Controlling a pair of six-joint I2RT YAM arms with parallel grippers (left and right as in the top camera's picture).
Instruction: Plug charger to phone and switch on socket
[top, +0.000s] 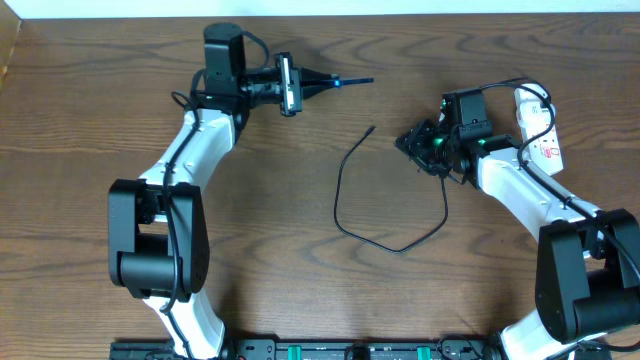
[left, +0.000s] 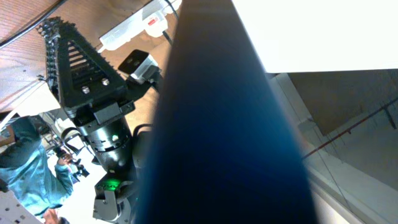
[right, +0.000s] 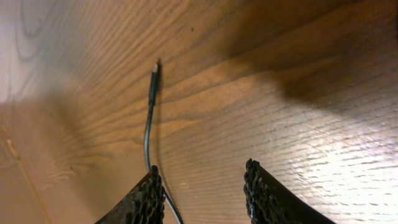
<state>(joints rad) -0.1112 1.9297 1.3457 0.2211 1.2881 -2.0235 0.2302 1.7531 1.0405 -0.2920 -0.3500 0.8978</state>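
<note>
**Overhead: phone (top: 350, 81) gripped, charger (top: 338, 205) loose on table (top: 100, 120)**

Overhead, the left gripper (top: 310, 84) clamps the phone edge-on at 12 o'clock. The charger loops near the centre, and the socket (top: 540, 125) lies at 2 o'clock. Left wrist: the phone fills the frame. Right wrist: the right gripper (right: 202, 171) has its fingers (right: 261, 193) apart and empty, the charger just beside one.

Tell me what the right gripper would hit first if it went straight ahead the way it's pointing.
Probably the charger: its cable lies on the table just ahead of the right gripper, slightly off centre. Height is unclear, so the jaws might pass above it.
</note>
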